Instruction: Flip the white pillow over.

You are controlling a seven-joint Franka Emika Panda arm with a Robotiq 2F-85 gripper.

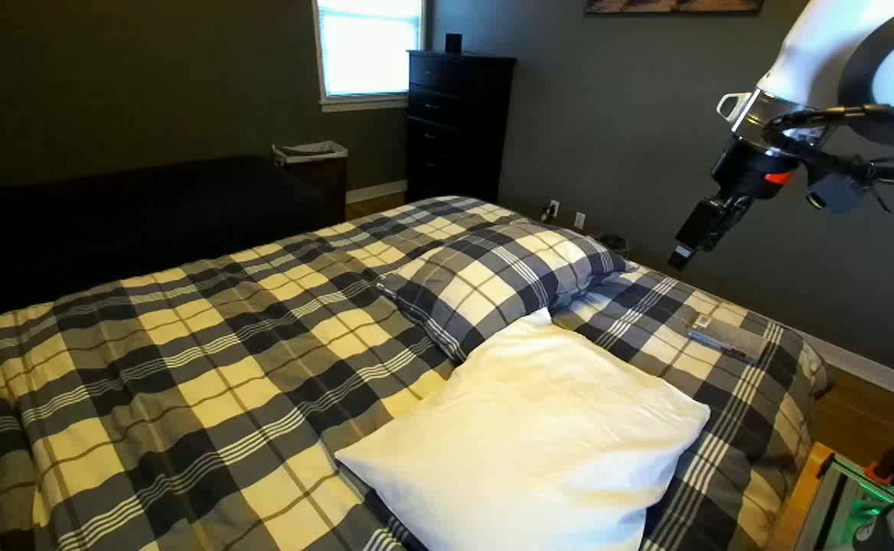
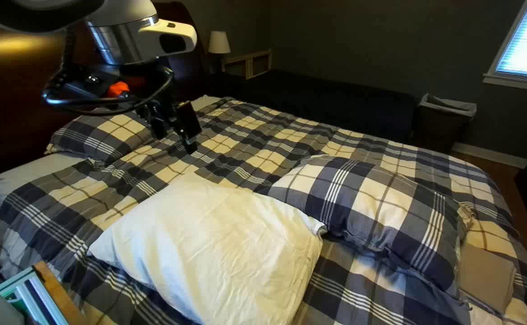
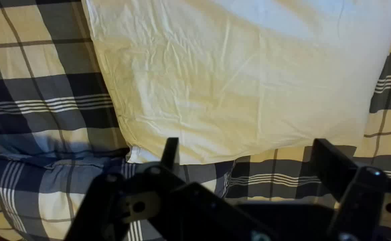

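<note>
White pillow (image 1: 531,444) cut off in every view

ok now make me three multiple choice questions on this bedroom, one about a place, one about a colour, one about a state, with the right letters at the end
1. Where does the white pillow lie?
A) on the floor
B) on the plaid bedspread
C) on a shelf

2. What colour is the dresser beside the window?
A) white
B) red
C) black

3. How does the gripper stand?
A) open, holding nothing
B) shut on the white pillow
C) shut on a plaid pillow

Right letters:
1: B, since both exterior views show checked cloth under and around the white pillow.
2: C, since its drawer fronts and side look black in an exterior view.
3: A, since the wrist view shows the two fingers wide apart with nothing gripped between them.
</note>
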